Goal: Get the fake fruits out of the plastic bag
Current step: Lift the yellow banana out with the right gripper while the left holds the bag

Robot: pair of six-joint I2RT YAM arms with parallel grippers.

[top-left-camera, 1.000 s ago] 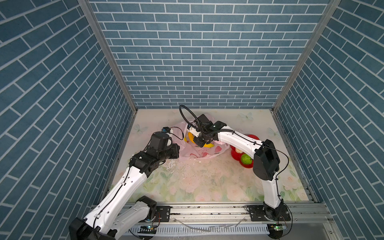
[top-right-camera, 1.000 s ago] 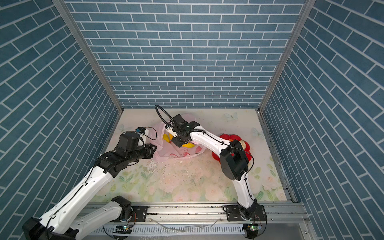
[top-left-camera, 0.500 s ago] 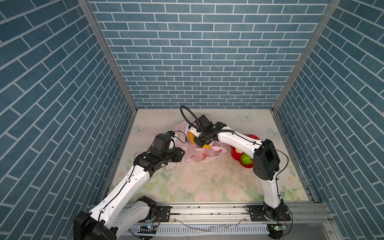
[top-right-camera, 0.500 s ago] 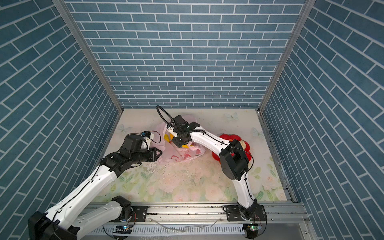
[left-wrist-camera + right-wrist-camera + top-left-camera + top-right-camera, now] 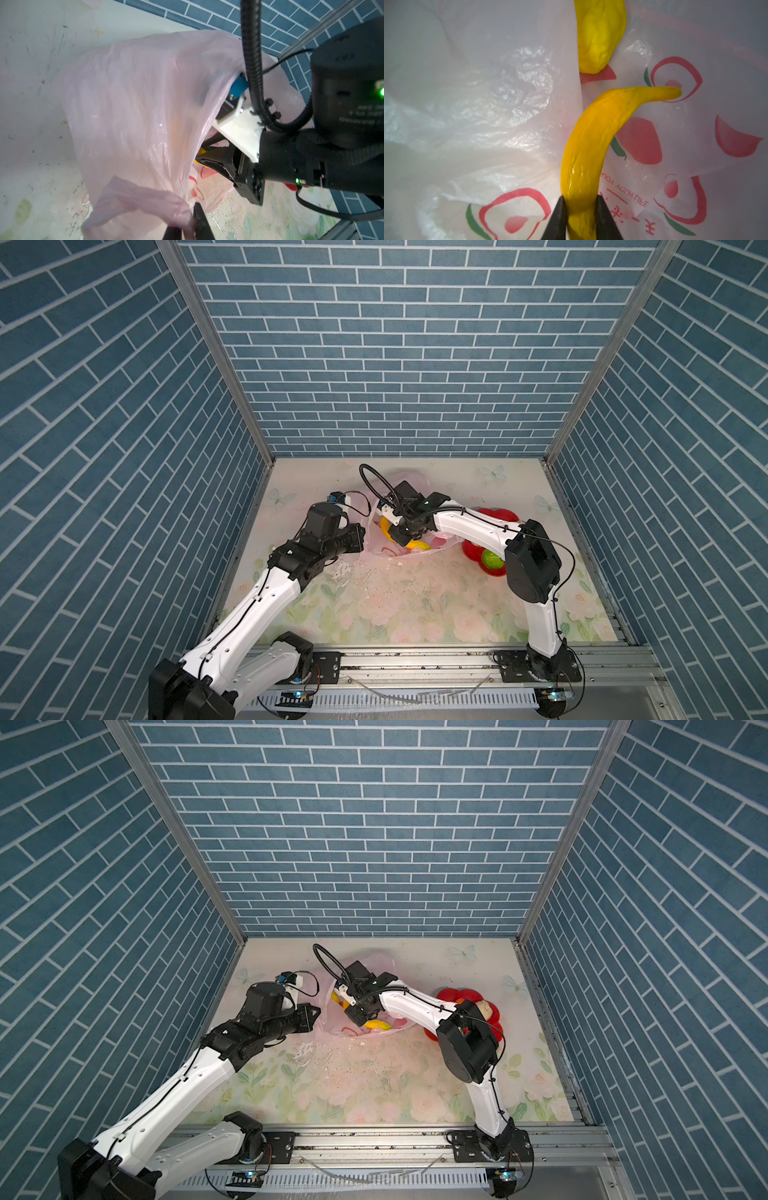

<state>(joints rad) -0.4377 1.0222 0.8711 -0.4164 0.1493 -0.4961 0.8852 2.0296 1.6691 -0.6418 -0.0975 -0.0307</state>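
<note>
The pale-pink plastic bag (image 5: 384, 549) (image 5: 338, 1025) lies mid-table, its mouth facing right. My left gripper (image 5: 188, 226) is shut on a bunched strip of the plastic bag (image 5: 135, 104) at its left edge. Reaching in through the mouth, my right gripper (image 5: 580, 216) is shut on the lower end of the yellow banana (image 5: 591, 135). A second yellow lumpy fruit (image 5: 600, 37) lies deeper inside the plastic bag (image 5: 488, 104). In both top views the banana (image 5: 417, 546) (image 5: 376, 1025) shows below the right gripper (image 5: 405, 537). A bumpy green ball (image 5: 492, 559) rests on the red plate (image 5: 500, 514).
The red flower-shaped plate (image 5: 457, 996) sits right of the bag, partly behind the right arm, and holds a beige lumpy piece (image 5: 484, 1008). White crumbs (image 5: 353, 576) are scattered on the flowered mat in front of the bag. Brick-pattern walls close in three sides.
My left gripper has stayed at the bag's left edge, closed on the plastic. The right gripper has stayed inside the bag, holding the banana.
</note>
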